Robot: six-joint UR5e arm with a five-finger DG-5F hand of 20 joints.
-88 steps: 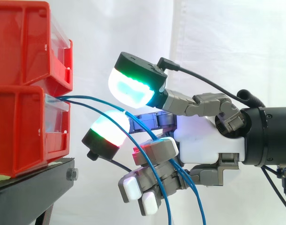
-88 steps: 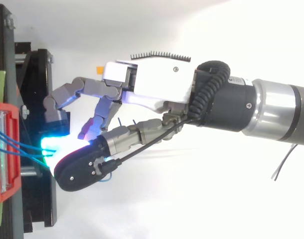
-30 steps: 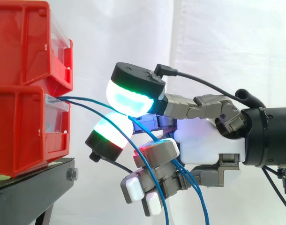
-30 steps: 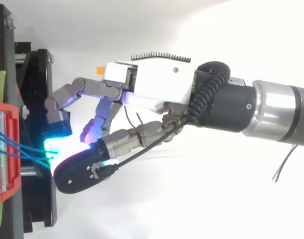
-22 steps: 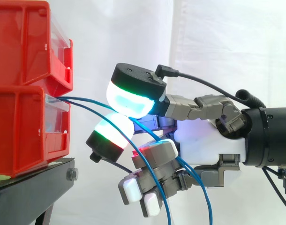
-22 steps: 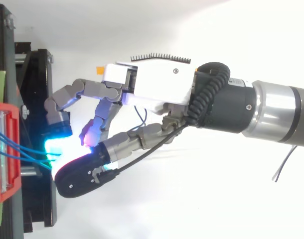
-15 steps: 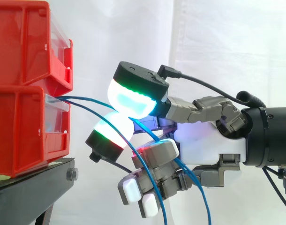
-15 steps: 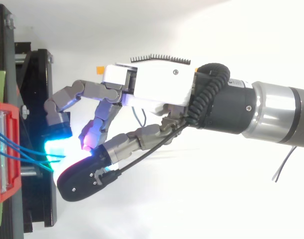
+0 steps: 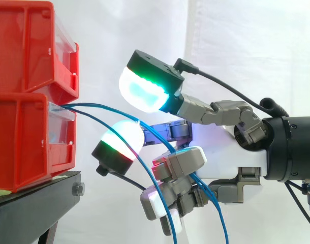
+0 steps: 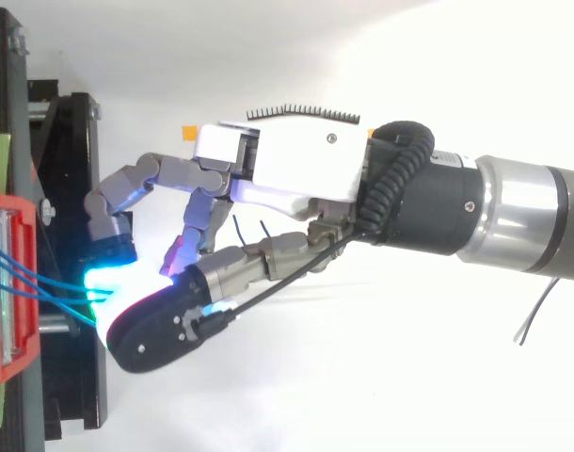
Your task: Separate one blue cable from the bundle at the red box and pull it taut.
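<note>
Side view: blue cables (image 9: 101,107) leave the red box (image 9: 23,137), left of the hand (image 9: 231,147), sloping right and down. One crosses the lower pad (image 9: 122,138); the upper pad (image 9: 142,91) stands clear above, nothing pinched

The bins (image 9: 23,96) are plain red, the stand (image 9: 38,208) black, the curtain (image 9: 246,51) white. The cables (image 9: 101,113) are blue, and the hand (image 9: 231,152) white and grey.

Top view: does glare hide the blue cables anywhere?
Top view: the hand's cyan glow washes out the blue cables where they reach it, and the white floor under the arm is blown out. Side view: even light, cables stand clear against the white curtain.
</note>
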